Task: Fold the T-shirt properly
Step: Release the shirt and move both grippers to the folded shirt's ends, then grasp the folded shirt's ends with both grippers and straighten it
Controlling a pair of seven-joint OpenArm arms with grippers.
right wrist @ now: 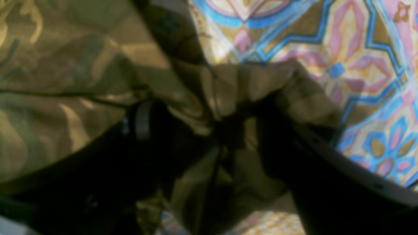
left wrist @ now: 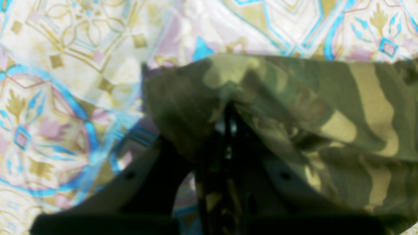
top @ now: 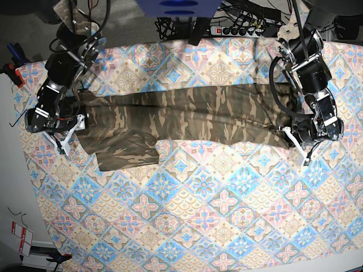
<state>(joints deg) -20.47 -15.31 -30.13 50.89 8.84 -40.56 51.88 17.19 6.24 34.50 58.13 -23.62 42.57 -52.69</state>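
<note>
Left claw clamped tight on a pinch of the T-shirt at its end on the base view's right; cloth bunched between the closed jaws in the left wrist view. Right claw at the opposite end, jaws standing wide with a thick wad of camouflage cloth gathered between them; not counted as a grip, though the blurred right wrist view leaves the exact contact unclear.

T-shirt stretched lengthwise across the patterned tablecloth on the surface, folded over along its length into a long band, one sleeve or flap hanging out toward the near side by the right claw. Far edge fairly straight; slight sag toward the left claw's end.

Judged step: holding only the left claw's end to square the lengthwise fold before the next fold.

For doing it well:
- Keep tension even at both ends; no tugging from one side only, or the band skews.
- Lift only slightly, so the tablecloth is not dragged up.
- Check right grip first; a loose wad may slip out.
- Tuck the stray flap in before folding crosswise.
- Bring one end over to the other with edges aligned, then release gently.
</note>
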